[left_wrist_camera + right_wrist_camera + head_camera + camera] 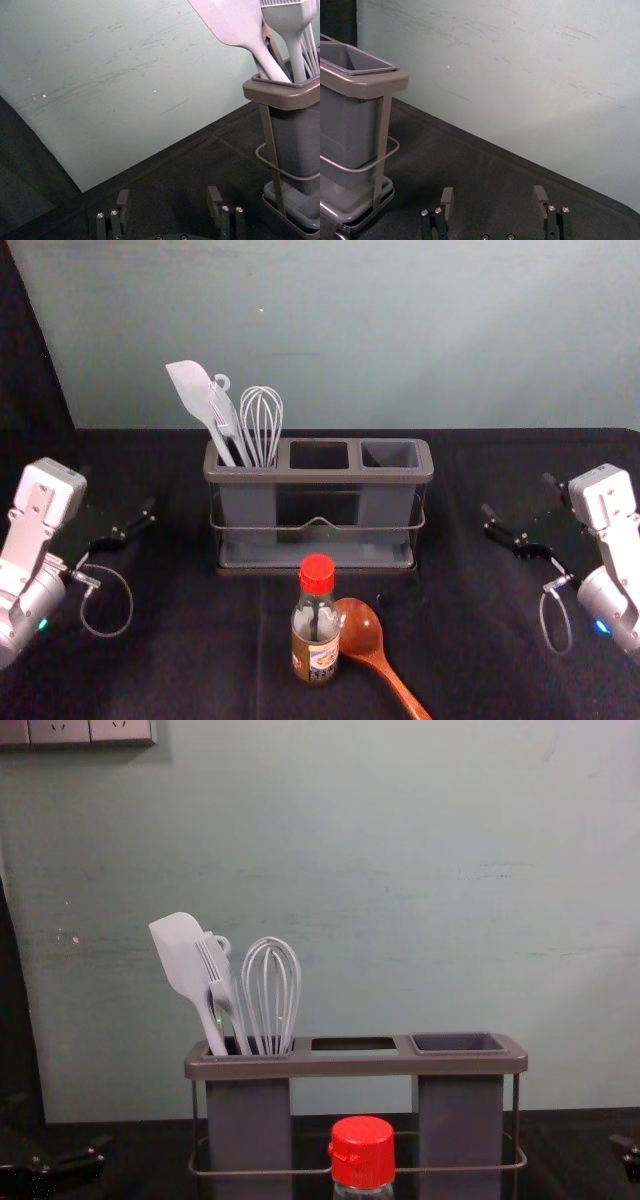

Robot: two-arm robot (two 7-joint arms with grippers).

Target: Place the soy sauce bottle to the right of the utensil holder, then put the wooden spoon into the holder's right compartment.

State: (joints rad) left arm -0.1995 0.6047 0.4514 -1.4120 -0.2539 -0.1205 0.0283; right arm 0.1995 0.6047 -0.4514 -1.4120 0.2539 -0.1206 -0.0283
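In the head view, the soy sauce bottle (315, 645) stands upright in front of the utensil holder (318, 477), its red cap (362, 1152) showing low in the chest view. Touching or nearly touching its right side is the wooden spoon (362, 628), lying with its handle toward the front right. The holder's right compartment (390, 454) holds nothing. My left gripper (118, 490) is open left of the holder, and my right gripper (518, 496) is open to its right. Both wrist views show a wide gap between the fingers of the left gripper (169, 196) and right gripper (493, 195).
A white spatula (190, 392), a brush and a whisk (262, 420) stand in the holder's left compartment and rise above its rim. Behind the black-covered table (200, 670) is a pale wall (400, 330).
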